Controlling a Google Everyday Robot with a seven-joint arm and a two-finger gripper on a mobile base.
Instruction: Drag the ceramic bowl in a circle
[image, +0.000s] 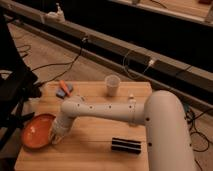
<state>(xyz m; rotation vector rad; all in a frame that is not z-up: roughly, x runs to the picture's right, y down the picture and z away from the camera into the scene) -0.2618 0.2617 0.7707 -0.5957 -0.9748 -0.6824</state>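
The ceramic bowl (36, 132) is a wide, shallow orange-red dish with a darker rim. It sits at the front left corner of the wooden table (95, 140), partly over the left edge. My white arm reaches across the table from the right. My gripper (54, 136) points down at the bowl's right rim, touching or just inside it. A translucent plastic cup (112, 85) stands upright near the table's far edge, apart from the arm.
A black rectangular block (125, 145) lies at the front right of the table. A blue item with an orange piece (64, 88) lies at the far left corner. Cables run over the floor behind, and a dark chair (12, 85) stands to the left.
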